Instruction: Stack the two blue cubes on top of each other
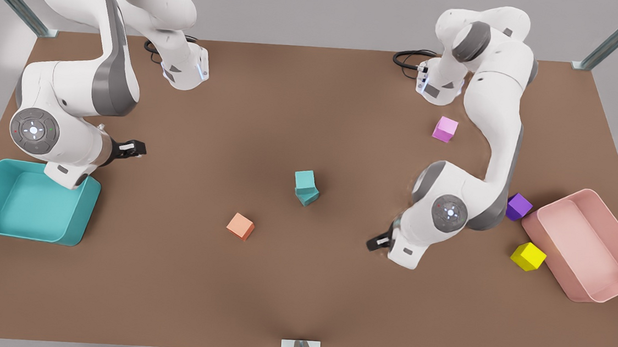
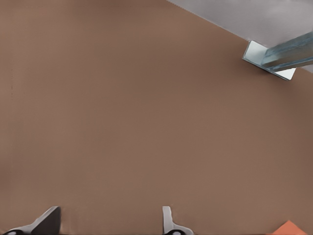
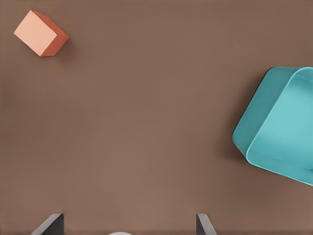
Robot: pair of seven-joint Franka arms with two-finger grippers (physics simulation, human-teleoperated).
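Observation:
Two blue cubes stand stacked in the middle of the table. The upper blue cube (image 1: pixel 304 180) rests on the lower blue cube (image 1: pixel 307 196), turned a little against it. My left gripper (image 1: pixel 133 148) (image 2: pixel 108 225) hovers open at the front view's right, well away from the stack, with nothing between its fingers. At the front view's left, my right gripper (image 1: pixel 375 243) (image 3: pixel 127 225) is also open and empty, apart from the stack.
An orange cube (image 1: pixel 241 226) (image 3: pixel 40 33) (image 2: pixel 289 228) lies in front of the stack. A teal bin (image 1: pixel 31 201) (image 3: pixel 279 122) sits at the left. At the right are a pink bin (image 1: pixel 584 245), a pink cube (image 1: pixel 445 129), a purple cube (image 1: pixel 518 206) and a yellow cube (image 1: pixel 528 256).

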